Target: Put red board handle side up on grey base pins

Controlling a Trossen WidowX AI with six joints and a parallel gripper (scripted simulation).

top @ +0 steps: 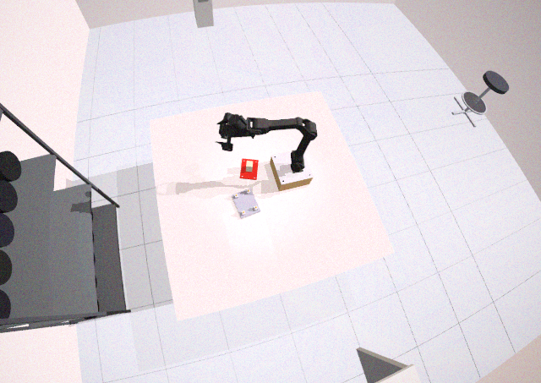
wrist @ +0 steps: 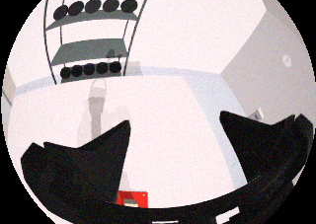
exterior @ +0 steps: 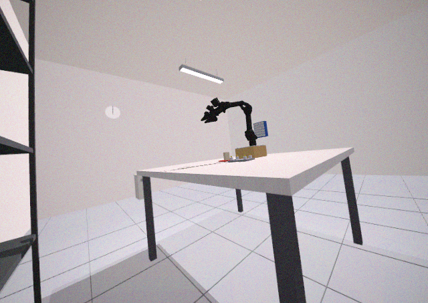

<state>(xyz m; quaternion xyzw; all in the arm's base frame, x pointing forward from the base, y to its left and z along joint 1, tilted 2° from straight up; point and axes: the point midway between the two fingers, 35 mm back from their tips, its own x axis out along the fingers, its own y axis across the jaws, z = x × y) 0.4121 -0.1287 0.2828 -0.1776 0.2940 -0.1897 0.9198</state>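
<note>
The red board (top: 249,176) (exterior: 223,160) (wrist: 142,198) lies flat on the table, with its pale square handle (top: 248,166) (exterior: 226,155) on top. The grey base (top: 246,203) stands beside it, turned at an angle to it, with four posts and gold pins at its corners. The base also shows low on the table in the exterior view. My gripper (top: 217,133) (wrist: 177,120) is wide open and empty, high above the table and away from both parts. In the wrist view the board is at the bottom edge, partly hidden by the gripper; the base is not in view.
The arm stands on a wooden box (top: 297,183) (exterior: 243,152) beside the board and the base. The table (top: 305,239) (exterior: 214,180) has a pale top and dark legs. A dark shelf unit (top: 47,248) (wrist: 89,49) stands off one side of the table.
</note>
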